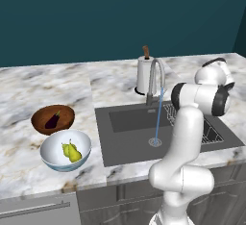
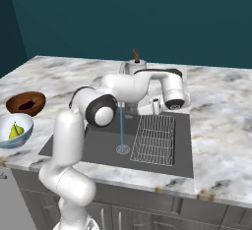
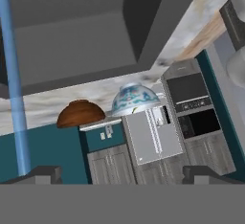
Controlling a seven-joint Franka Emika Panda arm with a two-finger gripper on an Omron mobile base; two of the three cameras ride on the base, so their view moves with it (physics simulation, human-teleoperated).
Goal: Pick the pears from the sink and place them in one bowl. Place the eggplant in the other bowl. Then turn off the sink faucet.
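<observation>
Two yellow-green pears lie in the white and blue bowl on the counter left of the sink. Behind it, the dark purple eggplant lies in the brown wooden bowl. The grey faucet is running, and a blue water stream falls to the drain. My gripper is open, its fingers wide apart with nothing between them. It hangs low at the back of the sink near the faucet base and looks sideways at both bowls, with the stream at the left.
A white cylinder with a brown top stands behind the faucet. A wire rack fills the right side of the sink. My arm arches over the basin. Cabinet fronts and a drawer handle lie below the counter edge.
</observation>
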